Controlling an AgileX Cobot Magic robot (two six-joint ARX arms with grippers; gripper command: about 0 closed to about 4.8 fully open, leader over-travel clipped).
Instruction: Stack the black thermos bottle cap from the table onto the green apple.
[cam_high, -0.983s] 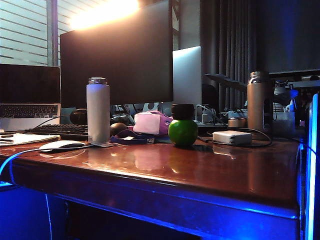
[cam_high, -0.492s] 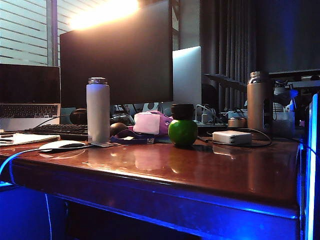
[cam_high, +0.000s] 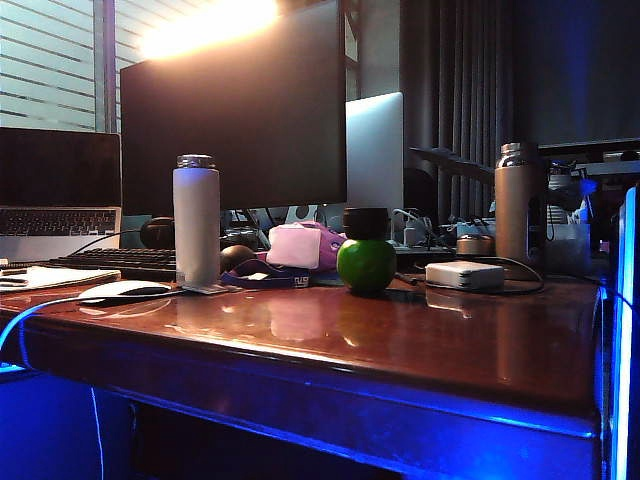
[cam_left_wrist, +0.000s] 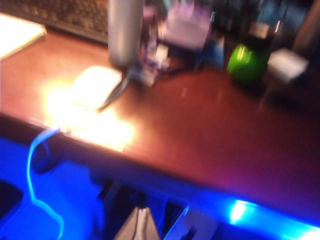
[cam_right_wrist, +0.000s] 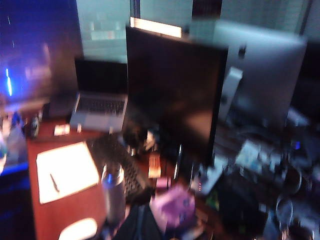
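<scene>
Nothing has moved in the exterior view since the earlier frames: black thermos bottle cap (cam_high: 366, 223) sits upright on top of the green apple (cam_high: 366, 264), touching it, just right of frame centre. Apple rests on the glossy reddish-brown tabletop (cam_high: 400, 340). White thermos (cam_high: 196, 220) stands well apart at left of centre, white mouse (cam_high: 125, 290) near it at lower left. Pink pouch (cam_high: 298, 246) just left of the apple, behind it. White power brick (cam_high: 464, 275) to the right of the apple, bronze bottle (cam_high: 517, 205) further right. Big dark monitor (cam_high: 235, 115) behind everything, laptop (cam_high: 58, 190) at far left. No arm or gripper visible in this view.

Left wrist view, blurred: tabletop front edge (cam_left_wrist: 150, 160) runs across mid-frame. Green apple (cam_left_wrist: 246, 64) at upper right, a dark shape on top of it, probably the cap. White thermos (cam_left_wrist: 125, 32) upper centre-left, mouse (cam_left_wrist: 95, 87) below it in glare. Left gripper at the bottom edge, fully closed, nothing held.

Right wrist view, blurred: looks down over monitor (cam_right_wrist: 172, 90), laptop (cam_right_wrist: 100, 102), white thermos (cam_right_wrist: 114, 197), paper pad (cam_right_wrist: 66, 171) at lower left. Right gripper itself not clearly visible; jaws fully closed, nothing seen held.
</scene>
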